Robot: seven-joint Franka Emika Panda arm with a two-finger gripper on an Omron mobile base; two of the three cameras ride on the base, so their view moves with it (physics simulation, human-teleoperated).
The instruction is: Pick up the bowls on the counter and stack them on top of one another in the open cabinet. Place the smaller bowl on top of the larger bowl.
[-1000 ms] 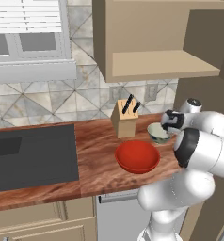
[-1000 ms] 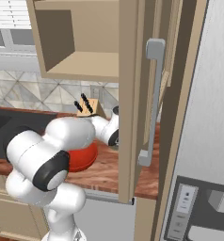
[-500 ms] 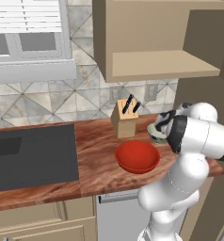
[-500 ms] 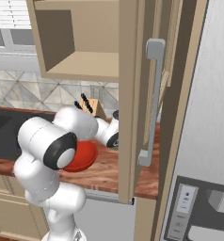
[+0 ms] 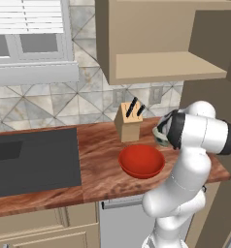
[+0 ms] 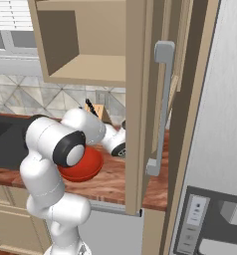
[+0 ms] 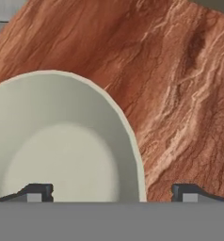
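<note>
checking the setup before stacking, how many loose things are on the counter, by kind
Bowls: 2, the red bowl and the smaller grey-green bowl
Knife block: 1
Total: 3

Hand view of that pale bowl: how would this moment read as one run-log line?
gripper: open, above smaller bowl's rim | smaller bowl: on counter, not held | larger bowl: on counter | open cabinet: no bowls

- Even, soft rendered light; no glare.
- The open cabinet (image 5: 166, 65) is shaded on its inner walls.
- The smaller bowl (image 7: 62, 146) shows a soft-edged shadow inside.
- Textures look slightly blurred.
</note>
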